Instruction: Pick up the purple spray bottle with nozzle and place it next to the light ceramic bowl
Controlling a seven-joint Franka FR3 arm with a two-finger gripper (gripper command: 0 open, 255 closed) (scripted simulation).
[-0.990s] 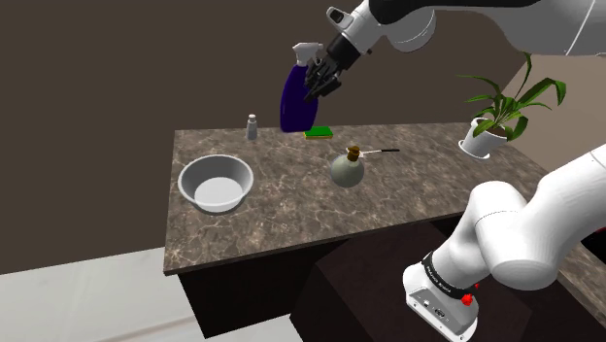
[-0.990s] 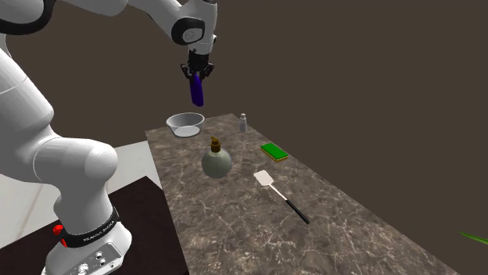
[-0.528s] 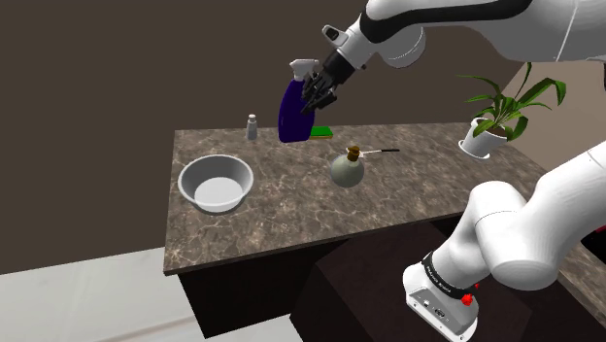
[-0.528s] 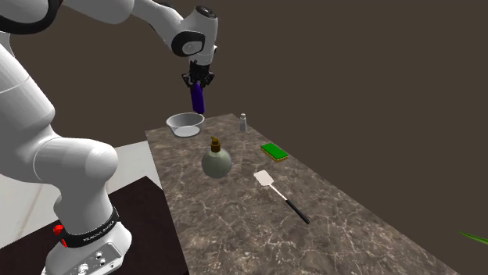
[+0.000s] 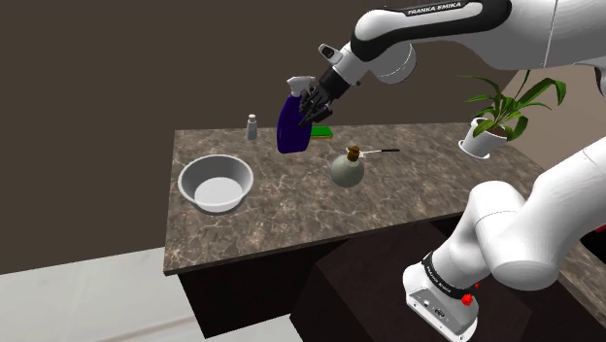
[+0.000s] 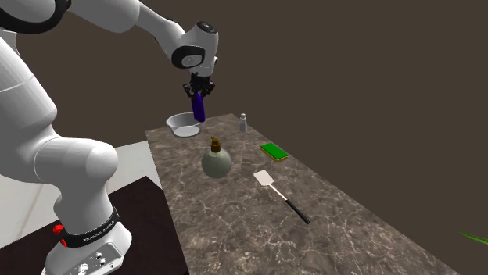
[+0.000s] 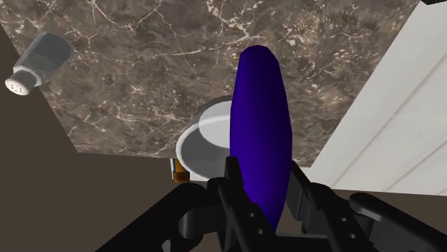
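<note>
The purple spray bottle [image 5: 290,124] with a pale nozzle hangs in the air above the dark marble counter [image 5: 291,194], body tilted down. My gripper [image 5: 313,97] is shut on its upper part. In the second exterior view the bottle [image 6: 200,105] hangs from the gripper [image 6: 199,87] above the light bowl [image 6: 185,123]. In the wrist view the bottle [image 7: 261,136] runs out between the fingers [image 7: 234,187], with the bowl [image 7: 204,141] partly hidden behind it. The light bowl [image 5: 217,182] sits near the counter's end at the shoulder view's left.
A small grey shaker [image 5: 252,127] stands at the counter's back edge. A green sponge [image 5: 319,132], a round grey flask with a brown neck [image 5: 348,168] and a spatula [image 6: 279,195] lie further along. A potted plant [image 5: 497,109] stands at the shoulder view's right.
The arm has carried the bottle down and toward the shoulder view's left, nearer the bowl. The bottle's body has kept about the same tilt. The grip is unchanged.
</note>
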